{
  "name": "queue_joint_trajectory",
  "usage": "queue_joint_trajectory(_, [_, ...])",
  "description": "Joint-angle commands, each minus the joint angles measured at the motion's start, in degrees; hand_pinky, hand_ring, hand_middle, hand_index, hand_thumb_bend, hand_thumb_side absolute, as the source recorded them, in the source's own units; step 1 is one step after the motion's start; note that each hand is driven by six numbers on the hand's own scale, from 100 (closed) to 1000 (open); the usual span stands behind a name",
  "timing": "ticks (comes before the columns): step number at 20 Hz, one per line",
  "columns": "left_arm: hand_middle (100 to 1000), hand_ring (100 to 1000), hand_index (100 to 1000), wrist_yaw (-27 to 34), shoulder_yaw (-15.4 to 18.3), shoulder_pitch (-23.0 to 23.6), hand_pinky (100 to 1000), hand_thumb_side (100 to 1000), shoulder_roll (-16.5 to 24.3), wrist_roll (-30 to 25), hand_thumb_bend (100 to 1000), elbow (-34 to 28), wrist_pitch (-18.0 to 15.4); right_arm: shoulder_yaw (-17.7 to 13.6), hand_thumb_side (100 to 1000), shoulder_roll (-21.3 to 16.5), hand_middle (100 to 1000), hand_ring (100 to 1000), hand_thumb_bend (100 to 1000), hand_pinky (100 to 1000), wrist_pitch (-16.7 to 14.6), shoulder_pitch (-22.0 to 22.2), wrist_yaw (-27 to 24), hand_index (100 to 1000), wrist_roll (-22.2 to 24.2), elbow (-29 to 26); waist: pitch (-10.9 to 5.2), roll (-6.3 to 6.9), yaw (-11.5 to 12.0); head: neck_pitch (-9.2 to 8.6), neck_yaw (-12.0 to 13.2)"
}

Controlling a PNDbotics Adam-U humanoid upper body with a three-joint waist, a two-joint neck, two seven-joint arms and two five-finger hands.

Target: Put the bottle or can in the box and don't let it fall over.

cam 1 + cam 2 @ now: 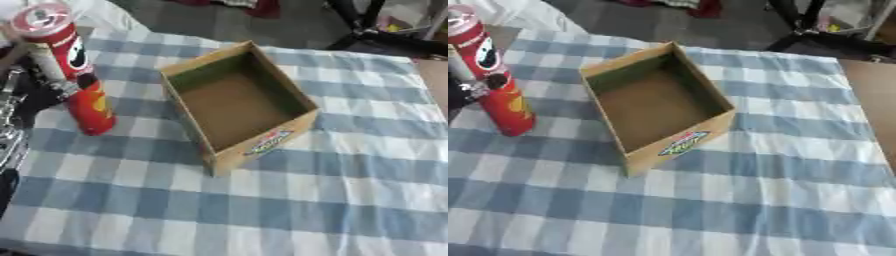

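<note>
At the left edge of the frame, the left hand [45,70] wraps its fingers around a tall red can [74,70]: a dark fingertip presses its side about halfway up. The can stands in the upper left, leaning slightly with its top toward the frame's corner; its base meets or nearly meets the checked cloth [332,200], and I cannot tell which. The right hand shows in neither view.

Just to the can's right, with a narrow strip of cloth between them, sits an open cardboard box [262,145], turned at an angle with a coloured label on its near side. Its inside holds nothing. Its walls rise well below the can's top.

Right of the box and across the whole lower half of the frame the blue and white cloth lies bare. The table's far edge runs along the top, with dark floor beyond, and a brown strip of bare table [875,100] shows at the right edge.

The left eye view shows more of the arm and the silver parts at the left edge; the right eye view cuts most of this off but shows more bare table on the right.
</note>
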Motion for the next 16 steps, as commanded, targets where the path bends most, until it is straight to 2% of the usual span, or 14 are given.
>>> queue_joint_trajectory(1, [892, 1000, 846, -0.68, -0.16, -1.94, 1000, 269, 1.64, -0.24, 995, 0.39, -0.63, -0.31, 781, -0.96, 824, 1000, 100, 875, 0.07, -0.51, -0.22, 770, 0.21, -1.04, -0.50, 0.08, -0.25, -0.45, 0.28])
queue_joint_trajectory(6, [828, 1000, 804, -0.98, -0.55, -4.13, 1000, 233, 0.69, 0.63, 979, 1.84, -1.40, -0.16, 783, -0.77, 824, 1000, 100, 875, 0.24, -0.76, -0.29, 770, 0.43, -1.04, -0.28, -0.03, -0.71, -0.66, 0.53])
queue_joint_trajectory(7, [764, 948, 750, -0.84, -0.62, -4.36, 1000, 171, 0.57, 0.97, 935, 2.00, -1.57, -0.15, 785, -0.76, 825, 1000, 100, 875, 0.27, -0.76, -0.29, 770, 0.46, -1.04, -0.24, -0.05, -0.81, -0.64, 0.52])
queue_joint_trajectory(8, [751, 934, 738, -0.56, -0.70, -4.53, 1000, 158, 0.43, 1.29, 921, 2.10, -1.64, -0.16, 785, -0.74, 825, 1000, 100, 875, 0.31, -0.73, -0.28, 770, 0.48, -1.04, -0.20, -0.05, -0.91, -0.59, 0.54])
queue_joint_trajectory(9, [654, 854, 638, -0.12, -0.78, -4.66, 1000, 100, 0.31, 1.56, 782, 2.15, -1.69, -0.18, 788, -0.72, 825, 1000, 100, 875, 0.35, -0.70, -0.27, 771, 0.50, -1.04, -0.18, -0.06, -0.96, -0.55, 0.57])
queue_joint_trajectory(10, [618, 823, 606, 0.65, -0.80, -4.78, 1000, 100, 0.15, 1.90, 725, 2.21, -1.73, -0.19, 789, -0.68, 825, 1000, 100, 876, 0.41, -0.66, -0.27, 771, 0.51, -1.04, -0.16, -0.06, -1.00, -0.51, 0.56])
queue_joint_trajectory(11, [576, 782, 562, 1.57, -0.86, -4.87, 1000, 100, 0.03, 2.23, 614, 2.24, -1.80, -0.19, 790, -0.64, 826, 1000, 100, 876, 0.49, -0.64, -0.27, 771, 0.51, -1.04, -0.15, -0.06, -1.01, -0.48, 0.54])
queue_joint_trajectory(12, [556, 764, 544, 2.31, -0.92, -4.96, 1000, 100, 0.00, 2.60, 570, 2.23, -1.92, -0.20, 791, -0.61, 826, 1000, 100, 876, 0.57, -0.63, -0.27, 771, 0.51, -1.04, -0.15, -0.06, -1.02, -0.47, 0.53])
queue_joint_trajectory(13, [497, 698, 492, 2.81, -0.98, -5.04, 1000, 100, -0.01, 2.97, 489, 2.16, -2.10, -0.20, 791, -0.60, 826, 1000, 100, 876, 0.62, -0.62, -0.26, 771, 0.52, -1.04, -0.15, -0.06, -1.04, -0.48, 0.52])
queue_joint_trajectory(16, [460, 651, 447, 3.10, -1.16, -5.36, 1000, 100, -0.02, 4.06, 504, 1.62, -2.34, -0.21, 792, -0.57, 826, 1000, 100, 876, 0.74, -0.55, -0.24, 771, 0.58, -1.04, -0.19, -0.07, -1.05, -0.38, 0.48])
